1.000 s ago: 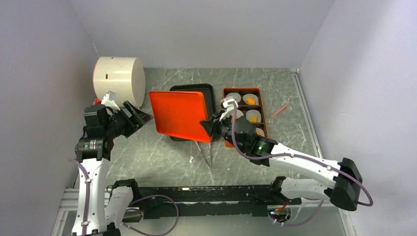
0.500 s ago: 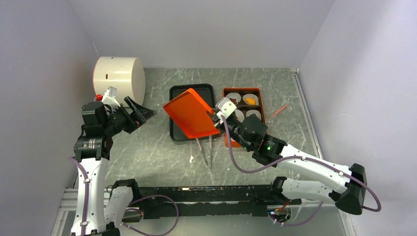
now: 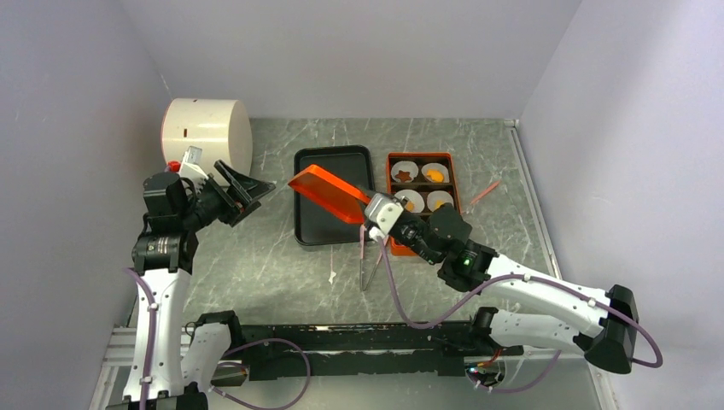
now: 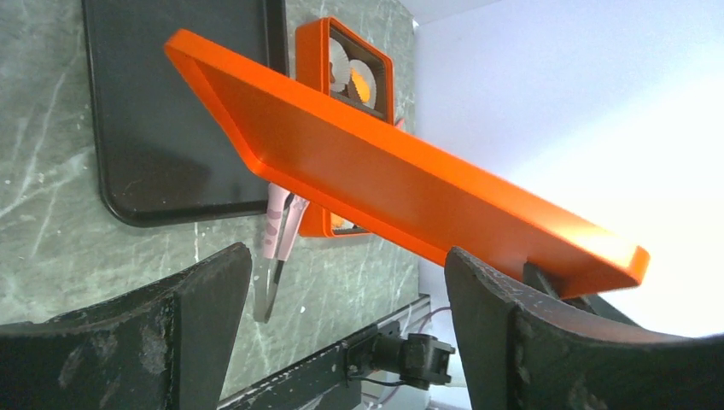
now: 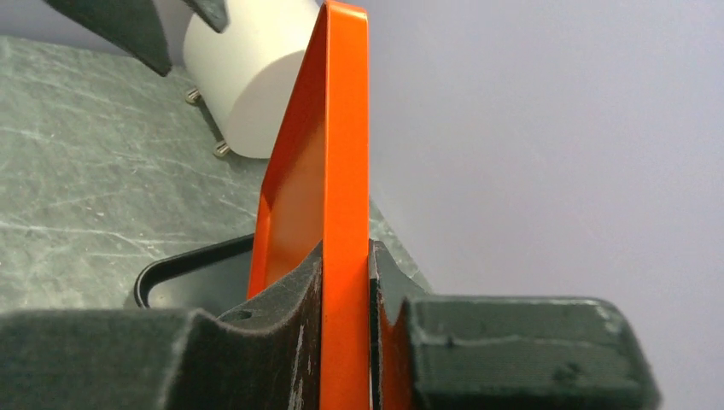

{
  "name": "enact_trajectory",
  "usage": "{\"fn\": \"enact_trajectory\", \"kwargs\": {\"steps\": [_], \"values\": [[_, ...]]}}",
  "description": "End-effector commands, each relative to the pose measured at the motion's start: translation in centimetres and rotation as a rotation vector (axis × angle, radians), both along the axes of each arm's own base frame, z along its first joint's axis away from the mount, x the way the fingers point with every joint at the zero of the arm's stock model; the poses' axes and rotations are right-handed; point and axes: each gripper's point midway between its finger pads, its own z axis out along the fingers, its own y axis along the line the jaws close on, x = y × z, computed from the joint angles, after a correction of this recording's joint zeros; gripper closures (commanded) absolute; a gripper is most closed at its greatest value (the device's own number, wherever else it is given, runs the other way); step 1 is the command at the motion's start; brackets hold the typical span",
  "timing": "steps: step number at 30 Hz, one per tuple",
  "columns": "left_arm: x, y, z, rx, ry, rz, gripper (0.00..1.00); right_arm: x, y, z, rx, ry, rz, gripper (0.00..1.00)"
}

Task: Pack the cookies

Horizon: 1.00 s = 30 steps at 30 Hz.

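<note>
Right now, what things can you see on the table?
Drum: one, white, back left.
Tray: one, black, middle.
Lid: one, orange, tilted over the tray, in the right gripper.
Box: one, orange, right of the tray.
Cookies: four showing, mostly orange, one brown, in white cups in the box.
Tweezers: one, pink, in front of the tray.
Stick: one, pink, right of the box.
Left gripper: open, near the drum.
Right gripper: shut on lid.

Tilted orange lid (image 3: 331, 195) above black tray (image 3: 323, 229)

Marble table (image 3: 256, 265) bears black tray (image 3: 318, 225), orange box (image 3: 420, 155), tweezers (image 3: 364, 266).
</note>
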Motion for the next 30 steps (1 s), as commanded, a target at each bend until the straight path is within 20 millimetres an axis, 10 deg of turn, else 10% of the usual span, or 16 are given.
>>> {"fn": "enact_trajectory", "kwargs": {"steps": [1, 30], "values": [[0.3, -0.7, 0.6, -0.062, -0.007, -0.027, 0.12, -2.5, 1.1, 6.9, 0.064, -0.284, 0.116, 1.0], [0.6, -2.5, 0.3, -0.164, -0.008, -0.087, 0.18, -9.1, 4.6, 5.3, -0.176, -0.909, -0.083, 1.0]]}}
